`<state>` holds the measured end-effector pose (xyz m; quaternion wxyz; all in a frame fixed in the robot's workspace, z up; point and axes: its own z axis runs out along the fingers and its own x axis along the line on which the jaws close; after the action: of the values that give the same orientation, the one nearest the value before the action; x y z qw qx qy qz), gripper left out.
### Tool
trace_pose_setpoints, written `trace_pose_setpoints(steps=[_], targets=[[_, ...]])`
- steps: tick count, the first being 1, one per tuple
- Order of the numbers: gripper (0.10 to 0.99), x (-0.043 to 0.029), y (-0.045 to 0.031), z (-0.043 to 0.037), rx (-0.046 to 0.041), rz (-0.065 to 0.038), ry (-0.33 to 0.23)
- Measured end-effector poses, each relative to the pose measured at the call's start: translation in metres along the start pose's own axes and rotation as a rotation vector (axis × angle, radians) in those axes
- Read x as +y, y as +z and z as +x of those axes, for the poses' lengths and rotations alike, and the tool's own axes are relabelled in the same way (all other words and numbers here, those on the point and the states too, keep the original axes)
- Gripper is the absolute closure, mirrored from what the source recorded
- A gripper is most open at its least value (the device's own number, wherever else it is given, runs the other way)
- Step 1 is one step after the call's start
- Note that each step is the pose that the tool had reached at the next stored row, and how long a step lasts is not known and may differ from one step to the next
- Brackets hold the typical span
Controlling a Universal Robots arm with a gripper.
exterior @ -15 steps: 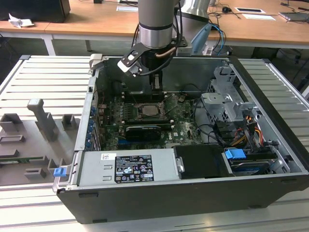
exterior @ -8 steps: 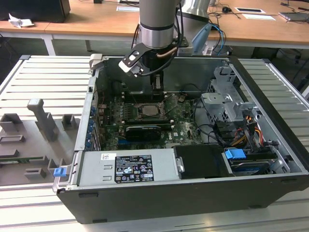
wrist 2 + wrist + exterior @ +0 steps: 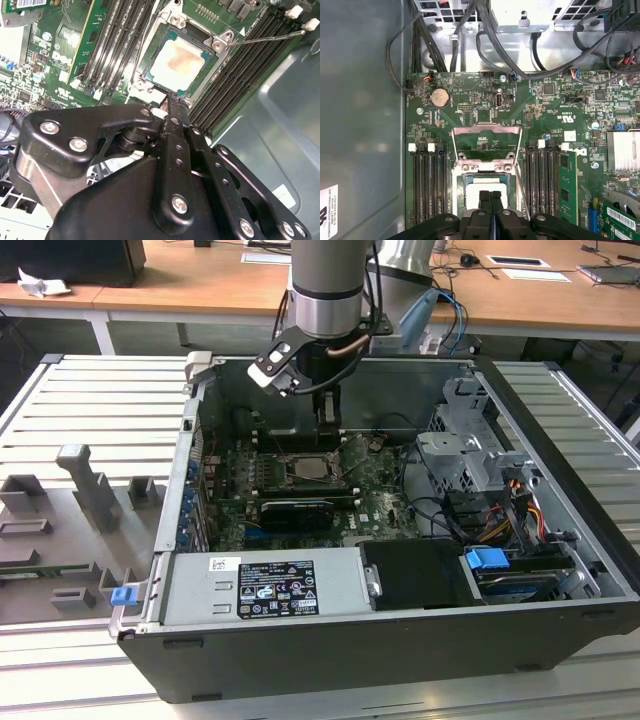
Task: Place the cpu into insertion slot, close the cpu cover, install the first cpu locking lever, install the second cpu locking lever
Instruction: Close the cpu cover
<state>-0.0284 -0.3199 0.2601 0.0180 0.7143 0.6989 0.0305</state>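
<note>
Second wrist view shows the gripper [image 3: 168,104] pinched fully closed with nothing in its grasp, just above the insertion slot [image 3: 149,50], where the cpu [image 3: 177,59] lies seated. The cpu cover [image 3: 487,130] stands flipped open. In the exterior view, the gripper hangs at the slot's twelve o'clock.

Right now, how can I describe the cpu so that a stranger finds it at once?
Look into the open computer case and find the green board on its floor. Near the board's middle, the square insertion slot lies between two banks of long black memory slots. The cpu is the pale silver square inside it, marked by a brownish smear, unlike the dark narrow slots.
</note>
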Motion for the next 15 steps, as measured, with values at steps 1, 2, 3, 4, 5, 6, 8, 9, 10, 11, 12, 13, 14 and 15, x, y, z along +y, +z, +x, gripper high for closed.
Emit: trace_pose_setpoints(steps=[1,2,3,4,5,6,8,9,10,11,12,13,14,15], targets=[[0.980,0.0001,-0.0011,0.0000,-0.0002,0.000,0.000],[0.980,0.0006,-0.0019,0.0000,-0.0001,0.000,0.000],[0.980,0.0020,-0.0018,0.0001,-0.0001,0.000,0.000],[0.980,0.0044,-0.0016,0.0002,-0.0001,0.000,0.000],[0.980,0.0076,-0.0015,0.0002,-0.0002,0.000,0.000],[0.980,0.0094,-0.0015,0.0002,-0.0003,0.000,0.000],[0.980,0.0105,-0.0025,0.0003,-0.0003,0.000,0.000],[0.980,0.0111,-0.0042,0.0003,-0.0003,0.000,0.000],[0.980,0.0119,-0.0044,0.0004,0.0000,0.000,0.000],[0.980,0.0131,-0.0044,0.0004,-0.0001,0.000,0.000],[0.980,0.0147,-0.0044,0.0004,-0.0002,0.000,0.000],[0.980,0.0184,-0.0041,0.0005,-0.0003,0.000,0.000],[0.980,0.0206,-0.0040,0.0005,-0.0002,0.000,0.000],[0.980,0.0232,-0.0038,0.0006,-0.0003,0.000,0.000]])
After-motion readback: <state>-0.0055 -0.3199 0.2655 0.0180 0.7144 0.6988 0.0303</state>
